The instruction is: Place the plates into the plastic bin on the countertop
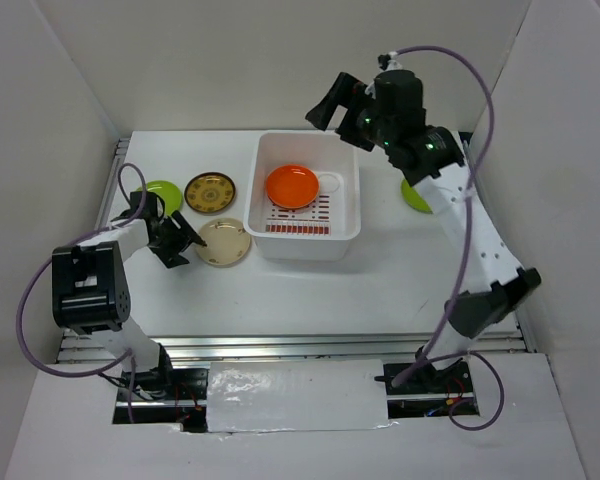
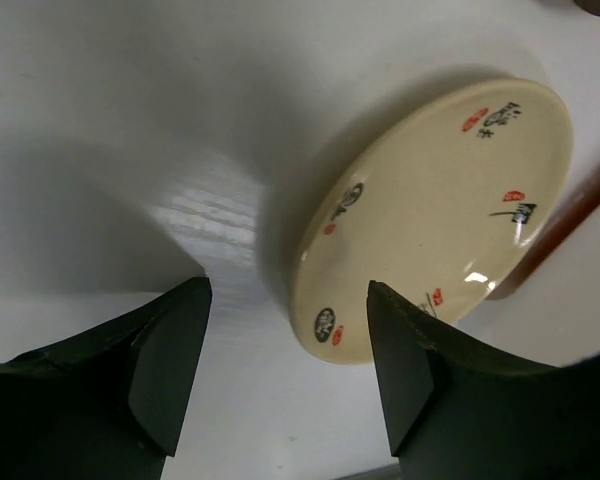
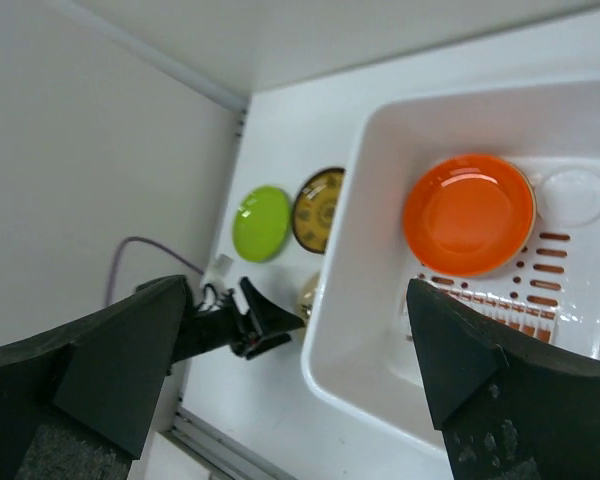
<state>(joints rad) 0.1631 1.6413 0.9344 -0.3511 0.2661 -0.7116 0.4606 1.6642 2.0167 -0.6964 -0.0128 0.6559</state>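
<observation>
The white plastic bin [image 1: 352, 222] stands mid-table with one orange plate [image 1: 292, 186] lying in it. A cream speckled plate [image 1: 224, 243] lies left of the bin; a brown-and-gold plate [image 1: 210, 192] and a lime green plate [image 1: 162, 193] lie behind it. My left gripper [image 1: 177, 241] is open and low at the cream plate's left edge. In the left wrist view the cream plate [image 2: 435, 215] lies just ahead of the open gripper [image 2: 285, 365], its near rim between the fingertips. My right gripper [image 1: 330, 100] is open and empty, high above the bin's far edge. The other plates are in view.
A second lime green plate [image 1: 414, 196] lies right of the bin, partly under the right arm. The right wrist view shows the bin [image 3: 365, 330], the orange plate [image 3: 468, 213], the green plate [image 3: 260, 222] and the brown-and-gold plate [image 3: 318, 210]. White walls enclose the table.
</observation>
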